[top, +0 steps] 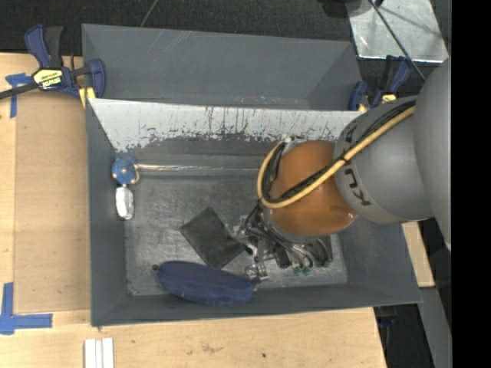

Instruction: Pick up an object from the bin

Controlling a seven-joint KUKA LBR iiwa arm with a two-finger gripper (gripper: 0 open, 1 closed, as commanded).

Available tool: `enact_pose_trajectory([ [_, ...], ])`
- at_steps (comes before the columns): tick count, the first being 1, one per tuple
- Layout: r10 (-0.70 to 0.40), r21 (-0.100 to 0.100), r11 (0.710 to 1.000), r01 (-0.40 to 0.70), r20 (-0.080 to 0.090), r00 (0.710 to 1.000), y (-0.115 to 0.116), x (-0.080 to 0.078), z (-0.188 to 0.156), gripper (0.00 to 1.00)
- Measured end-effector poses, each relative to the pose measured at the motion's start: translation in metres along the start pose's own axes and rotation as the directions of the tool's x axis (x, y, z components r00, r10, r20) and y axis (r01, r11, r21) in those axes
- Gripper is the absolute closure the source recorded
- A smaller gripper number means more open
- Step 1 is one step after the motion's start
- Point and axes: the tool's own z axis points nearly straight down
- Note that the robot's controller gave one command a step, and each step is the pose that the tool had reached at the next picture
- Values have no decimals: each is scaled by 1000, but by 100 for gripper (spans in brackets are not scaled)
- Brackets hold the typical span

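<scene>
Dark flat square (205, 234) sits just left of gripper (259, 261) jaws; blue oblong pouch (205, 284) below-left. Jaw spread: can't tell, wrist (307, 194) hides it. Risk, prob.: thin piece slips out, or pouch snagged.

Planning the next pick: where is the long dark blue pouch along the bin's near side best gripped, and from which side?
Probably at the middle of the dark blue pouch, from straight above, pinching across its short width: it lies flat, its long axis along the near wall of the bin.
</scene>
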Motion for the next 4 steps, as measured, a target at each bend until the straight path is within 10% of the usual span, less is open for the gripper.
enact_pose_trajectory([
  [1,-1,0,1000,1,-5,1000,0,-1,-2,0],
  [2,1,1,1000,-1,21,1000,0,-9,-6,100],
  [4,2,1,1000,-2,-2,1000,-1,-14,-112,100],
])
